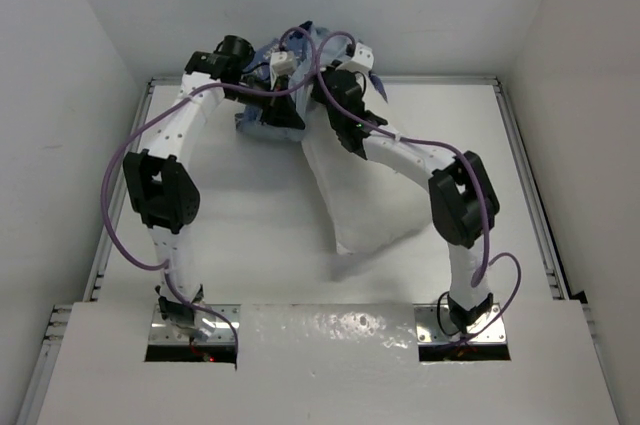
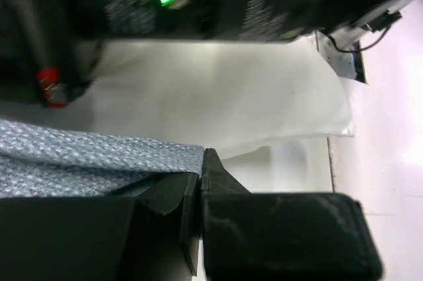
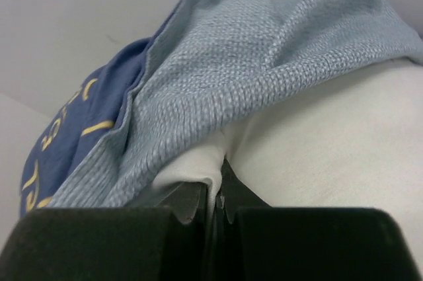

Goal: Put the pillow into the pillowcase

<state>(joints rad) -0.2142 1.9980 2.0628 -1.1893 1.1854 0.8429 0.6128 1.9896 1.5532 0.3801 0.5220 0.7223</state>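
The white pillow (image 1: 365, 210) lies slanted across the middle of the table, its far end lifted up among the two wrists. The pillowcase (image 1: 268, 123) is bunched at the far middle between both arms. My left gripper (image 2: 200, 174) is shut on an edge of the pillowcase (image 2: 79, 155), whose grey-blue weave runs off to the left, with the pillow (image 2: 218, 96) spread beyond it. My right gripper (image 3: 218, 192) is shut on a fold of the pillow (image 3: 330, 142). The pillowcase (image 3: 218, 76) drapes over that end of the pillow, with its navy outside at the left.
Metal rails run along the table's left edge (image 1: 108, 235) and right edge (image 1: 532, 205). White walls enclose the table on three sides. Purple cables (image 1: 130, 145) loop off both arms. A white board (image 1: 330, 365) covers the near edge between the arm bases.
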